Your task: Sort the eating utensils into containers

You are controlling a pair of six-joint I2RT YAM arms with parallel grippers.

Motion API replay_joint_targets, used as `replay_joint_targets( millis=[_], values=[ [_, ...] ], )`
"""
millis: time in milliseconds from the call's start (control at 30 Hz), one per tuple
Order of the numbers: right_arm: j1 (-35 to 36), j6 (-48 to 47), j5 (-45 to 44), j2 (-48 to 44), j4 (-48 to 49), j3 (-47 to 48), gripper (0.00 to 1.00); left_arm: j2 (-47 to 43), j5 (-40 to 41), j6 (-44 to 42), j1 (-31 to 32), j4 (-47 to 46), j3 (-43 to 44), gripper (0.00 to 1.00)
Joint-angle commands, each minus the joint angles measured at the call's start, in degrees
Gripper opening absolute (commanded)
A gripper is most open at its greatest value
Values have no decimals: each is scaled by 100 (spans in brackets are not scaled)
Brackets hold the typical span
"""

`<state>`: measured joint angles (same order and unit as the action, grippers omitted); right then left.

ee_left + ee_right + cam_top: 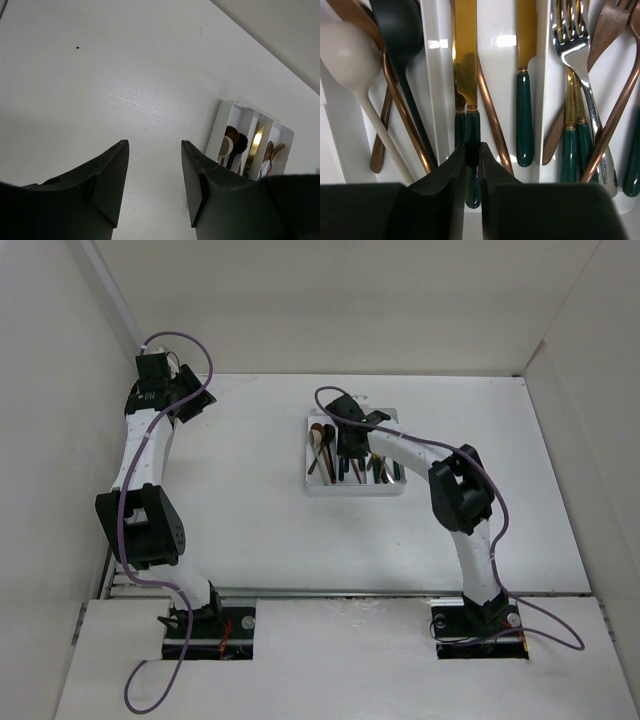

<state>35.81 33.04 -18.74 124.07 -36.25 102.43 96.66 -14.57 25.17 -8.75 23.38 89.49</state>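
The white tray (312,486) sits mid-table with three long compartments. In the right wrist view the left one holds a cream spoon (345,55), a black spoon (395,20) and copper handles. The middle one holds gold knives, the right one forks (570,40). My right gripper (473,150) is low over the middle compartment, shut on the green handle of a gold knife (465,55); it also shows in the top view (350,435). My left gripper (152,145) is open and empty over bare table at the far left back (190,400).
White dividers (432,75) separate the compartments. The tray shows at the right in the left wrist view (220,125). White walls enclose the table on the left, back and right.
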Motion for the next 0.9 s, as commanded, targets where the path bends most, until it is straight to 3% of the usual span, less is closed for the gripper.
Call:
replay_joint_targets(
  millis=[0,67,100,267,433,533,867],
  values=[
    [22,133,11,-85,92,66,18,-218,-37,-21,-30,-88,-11,43],
    [22,133,-59,-146,-22,66,38,-218,-37,-21,-30,-88,42,43],
    [22,133,-216,-233,-22,66,43,-218,-37,-21,-30,-88,42,43],
    [-39,133,-631,-734,-198,356,56,-218,15,-21,-30,-88,42,43],
    [-574,-51,-815,-1927,-198,111,70,-218,86,-73,-30,-88,42,44],
    [-1469,-192,-412,-2657,-137,-398,77,-218,138,-73,-30,-88,42,46],
    [-5047,-254,125,-4390,-462,-2130,83,-218,297,-126,-30,-88,42,49]
  ],
)
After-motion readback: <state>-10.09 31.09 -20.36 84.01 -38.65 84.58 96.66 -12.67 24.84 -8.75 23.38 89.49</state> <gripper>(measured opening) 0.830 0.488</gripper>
